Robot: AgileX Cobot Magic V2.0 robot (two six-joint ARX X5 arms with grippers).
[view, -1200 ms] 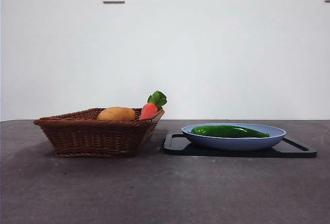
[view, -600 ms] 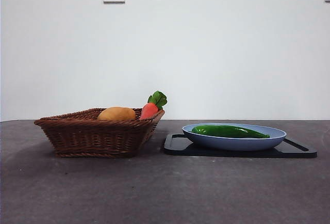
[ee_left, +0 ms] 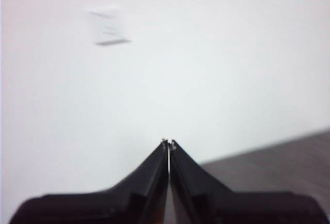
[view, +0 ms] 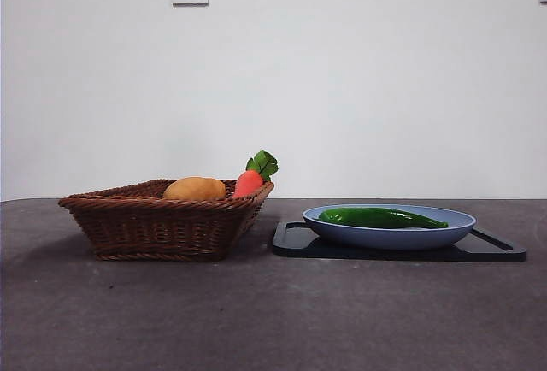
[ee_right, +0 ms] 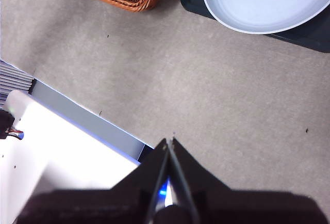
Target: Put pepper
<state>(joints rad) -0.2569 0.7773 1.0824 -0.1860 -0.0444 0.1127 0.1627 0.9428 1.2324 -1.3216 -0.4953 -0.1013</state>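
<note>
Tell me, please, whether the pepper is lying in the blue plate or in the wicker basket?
In the blue plate: the pepper lies flat inside its rim, on the black tray, apart from the wicker basket.

Your front view looks level across the surface [view: 273, 320]; your right wrist view looks down, sharing its wicker basket [view: 162, 221] and blue plate [view: 389, 234] (left wrist faces the wall [ee_left: 206, 53]).

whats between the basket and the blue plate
Front view: only the raised end of the black tray and dark table lie between the basket and the plate; nothing else there.
</note>
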